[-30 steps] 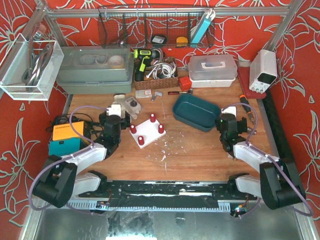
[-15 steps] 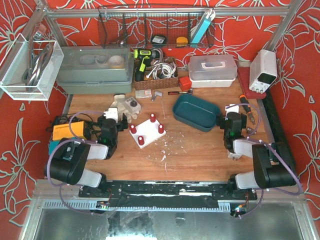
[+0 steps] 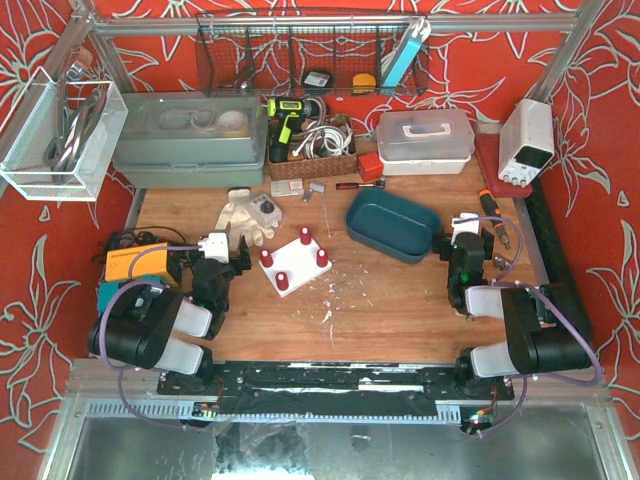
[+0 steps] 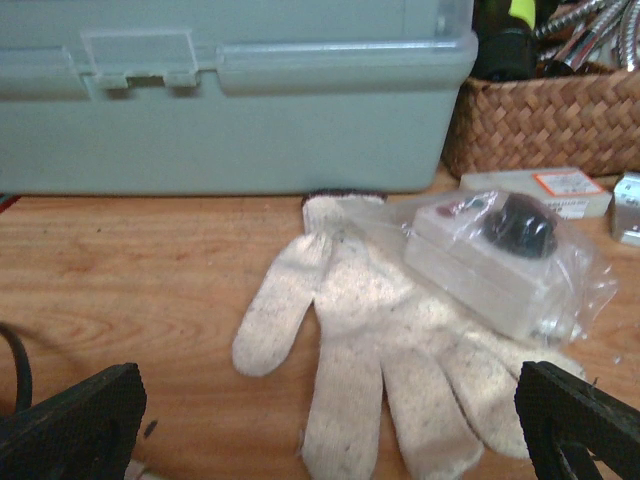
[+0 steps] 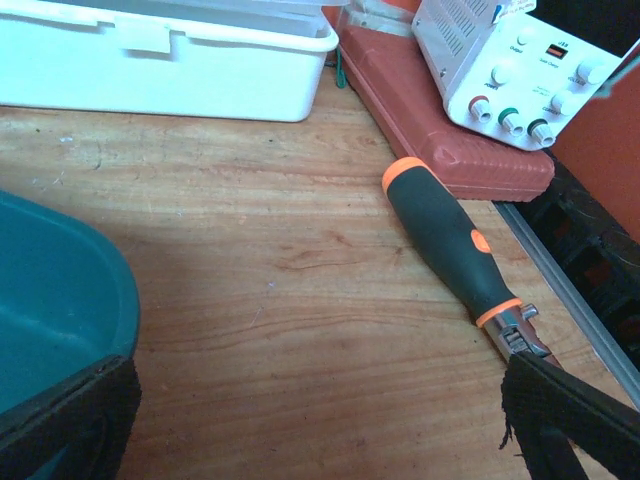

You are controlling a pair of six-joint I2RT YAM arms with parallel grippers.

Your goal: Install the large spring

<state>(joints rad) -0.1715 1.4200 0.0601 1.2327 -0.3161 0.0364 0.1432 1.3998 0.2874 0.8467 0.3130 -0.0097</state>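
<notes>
A white base plate with red posts point(image 3: 293, 262) lies on the wooden table left of centre. I see no large spring in any view. My left gripper point(image 3: 228, 258) hovers above the table left of the plate. Its jaws are wide open and empty point(image 4: 325, 430) and face a white glove point(image 4: 400, 350). My right gripper point(image 3: 459, 240) sits low at the right, beside the teal bin point(image 3: 392, 224). It is open and empty point(image 5: 320, 420), over bare wood between the bin wall point(image 5: 60, 300) and an orange-and-black screwdriver point(image 5: 450, 240).
A bagged grey box point(image 4: 495, 255) lies on the glove. A grey lidded tote point(image 3: 190, 140), a wicker basket point(image 3: 312, 150) and a white lidded box point(image 3: 425, 140) line the back. A white power supply point(image 3: 527, 140) stands at the right, and orange and teal devices point(image 3: 135, 275) at the left.
Both arms have folded back toward their bases. My left gripper has drawn back and down, away from the glove. My right gripper has barely shifted. Both jaws stay open.
</notes>
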